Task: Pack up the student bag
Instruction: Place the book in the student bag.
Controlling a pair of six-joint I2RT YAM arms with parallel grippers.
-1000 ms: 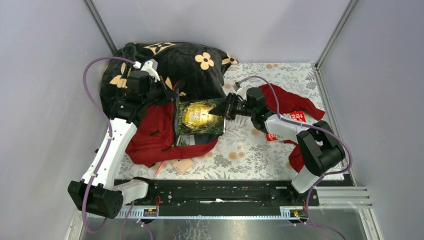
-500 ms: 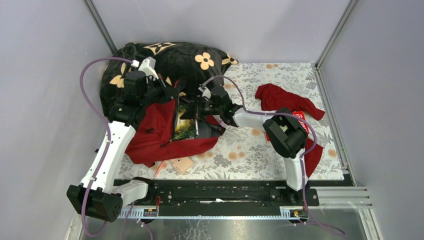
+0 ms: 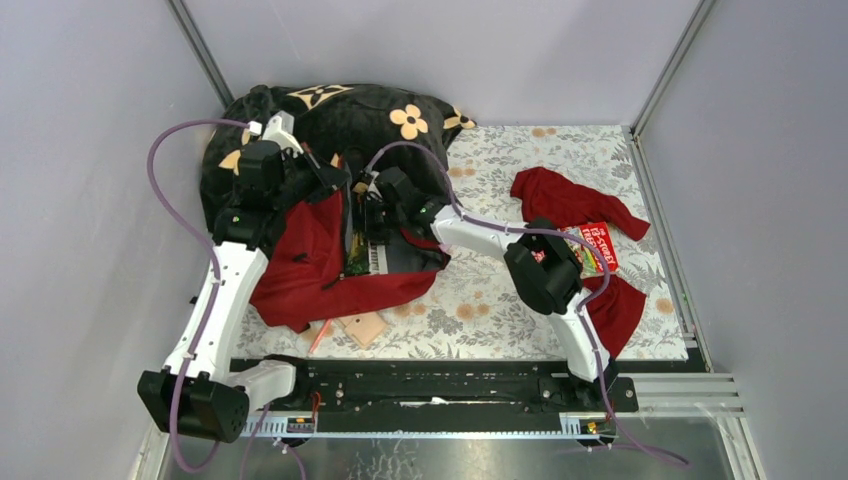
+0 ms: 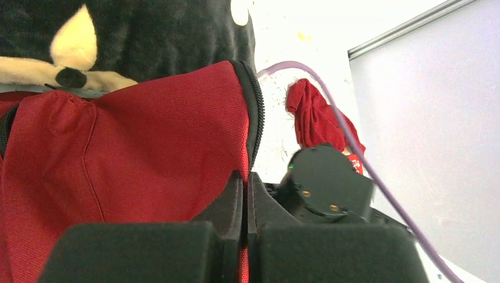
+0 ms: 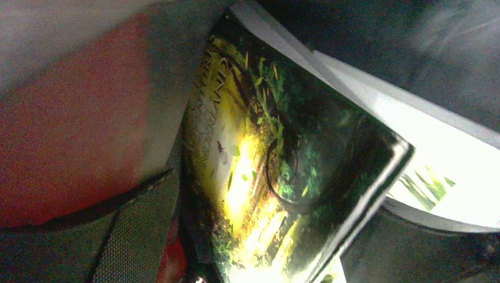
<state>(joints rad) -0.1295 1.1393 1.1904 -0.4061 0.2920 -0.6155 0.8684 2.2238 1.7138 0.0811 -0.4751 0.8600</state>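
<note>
The student bag (image 3: pixel 305 270), dark red with a black zipper, lies at the left of the table. My left gripper (image 3: pixel 335 185) is shut on the edge of its flap and holds it raised. In the left wrist view red fabric (image 4: pixel 130 153) is pinched between the left gripper (image 4: pixel 244 180) pads. My right gripper (image 3: pixel 378 205) reaches into the bag's mouth; its fingers are hidden, so its state is unclear. A green-and-yellow book (image 3: pixel 360 250) stands tilted inside the opening. It fills the right wrist view (image 5: pixel 265 165) beside white pages (image 5: pixel 424 141).
A black plush blanket with orange flowers (image 3: pixel 350 120) is heaped behind the bag. A limp red garment (image 3: pixel 570 200) and a red booklet (image 3: pixel 595 245) lie at the right. A tan card (image 3: pixel 365 328) and a thin red stick (image 3: pixel 320 336) rest near the front edge.
My right arm swung left and carried the green book from lying flat on the bag into its mouth, where it now tilts on edge. My left gripper kept hold of the flap.
</note>
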